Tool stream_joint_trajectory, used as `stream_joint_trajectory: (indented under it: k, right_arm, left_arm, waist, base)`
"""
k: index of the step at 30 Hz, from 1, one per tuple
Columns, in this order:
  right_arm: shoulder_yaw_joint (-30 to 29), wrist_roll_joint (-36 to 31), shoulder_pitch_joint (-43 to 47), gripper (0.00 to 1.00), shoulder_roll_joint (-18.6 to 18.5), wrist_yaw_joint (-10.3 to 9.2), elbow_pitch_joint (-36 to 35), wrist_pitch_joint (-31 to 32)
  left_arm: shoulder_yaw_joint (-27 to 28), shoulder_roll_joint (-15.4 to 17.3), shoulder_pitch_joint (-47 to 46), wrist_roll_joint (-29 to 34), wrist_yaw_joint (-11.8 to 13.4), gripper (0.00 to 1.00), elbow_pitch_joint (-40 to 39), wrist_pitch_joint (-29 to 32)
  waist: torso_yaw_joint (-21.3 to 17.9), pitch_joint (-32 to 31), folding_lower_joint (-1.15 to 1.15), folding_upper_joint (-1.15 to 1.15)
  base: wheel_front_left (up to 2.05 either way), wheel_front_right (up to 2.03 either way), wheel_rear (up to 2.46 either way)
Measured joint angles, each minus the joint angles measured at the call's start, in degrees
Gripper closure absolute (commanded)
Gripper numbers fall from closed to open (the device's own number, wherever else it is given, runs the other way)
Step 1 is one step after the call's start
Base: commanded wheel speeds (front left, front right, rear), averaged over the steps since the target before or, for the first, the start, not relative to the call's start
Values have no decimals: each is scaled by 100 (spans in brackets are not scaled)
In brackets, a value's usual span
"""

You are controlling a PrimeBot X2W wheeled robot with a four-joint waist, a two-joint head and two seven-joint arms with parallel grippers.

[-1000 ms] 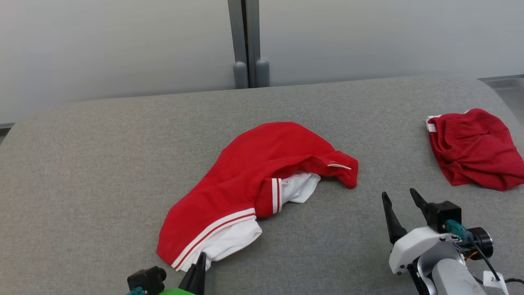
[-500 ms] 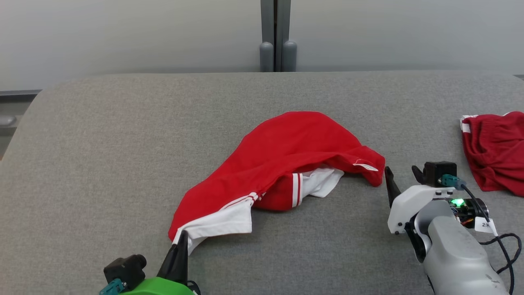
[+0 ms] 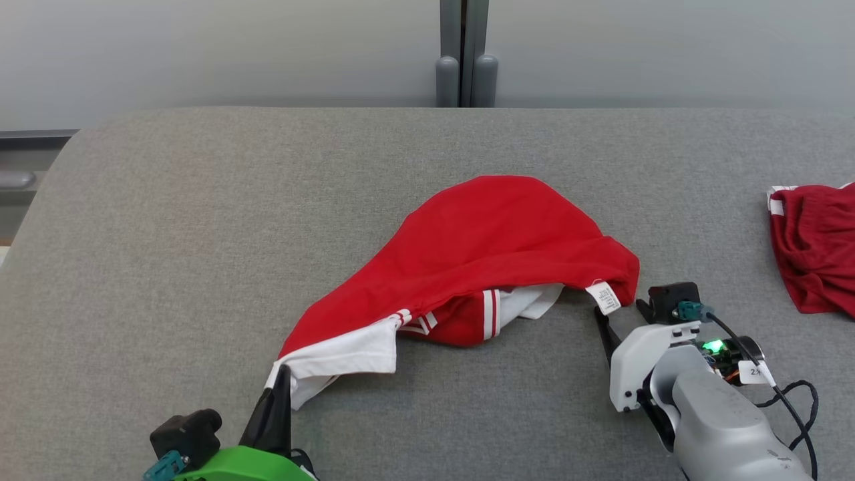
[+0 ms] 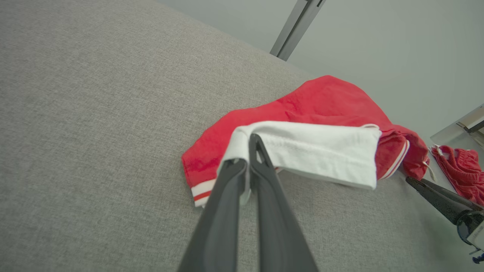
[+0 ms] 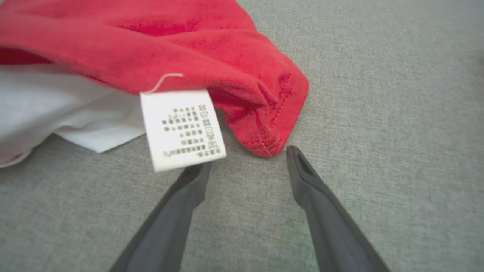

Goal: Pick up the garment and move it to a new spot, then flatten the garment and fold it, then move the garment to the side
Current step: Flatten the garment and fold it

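Nearest the robot are two grippers. The left gripper (image 3: 280, 377), on a green wrist at the lower left, has its fingers (image 4: 264, 177) pressed together on a white edge of the garment (image 3: 494, 234); in the left wrist view the cloth is pinched between the tips and drapes away from them. The right gripper (image 3: 621, 312), on a pale forearm at the lower right, has its fingers (image 5: 321, 204) spread apart and holds nothing. Its tips rest low over the counter (image 3: 200, 234), just short of the garment's right corner.

One white care label (image 5: 181, 128) hangs from that corner. In the right wrist view it covers the tip of the left-hand finger, while the red hem corner lies just ahead of the gap between the two.

The garment is one red shirt with white panels and red-and-white striped trim. It lies crumpled in the middle of the grey fabric counter, stretched from the left gripper's grip up to a rounded red hump and down to the labelled corner.

Well apart from it, at the counter's right edge, lies one darker red garment (image 3: 815, 247), bunched and partly cut off by the frame.

Beyond the counter's far edge stands a pale wall with one grey post (image 3: 465, 40) and two rounded grey stubs at its foot.
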Motion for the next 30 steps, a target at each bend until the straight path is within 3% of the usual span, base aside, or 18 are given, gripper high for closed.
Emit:
stream_joint_trajectory:
  k: [7,18,20,23,30]
  right_arm:
    - [275,93,-15,0,-1,0,-164,-1]
    - [-399,-1070,-146,3,-3,0,-234,1]
    - [-555,-1267,-192,64,1,0,-202,9]
    - [-713,-1472,-204,100,-1,0,-223,9]
    - [-737,-1622,-186,100,0,0,-662,1]
  left_arm:
    - [55,46,3,-2,48,100,-103,-23]
    - [52,68,-37,-8,52,100,-140,-33]
    - [55,75,-85,-8,49,100,-172,-34]
    - [68,104,-143,2,51,100,-213,-52]
    - [125,238,-265,82,49,100,-391,-79]
  waist:
    - [-61,58,0,0]
    - [29,235,0,0]
    - [60,279,0,0]
    - [84,333,0,0]
    - [-33,300,0,0]
  base:
    - [0,0,0]
    - [0,0,0]
    - [0,0,0]
    - [0,0,0]
    - [0,0,0]
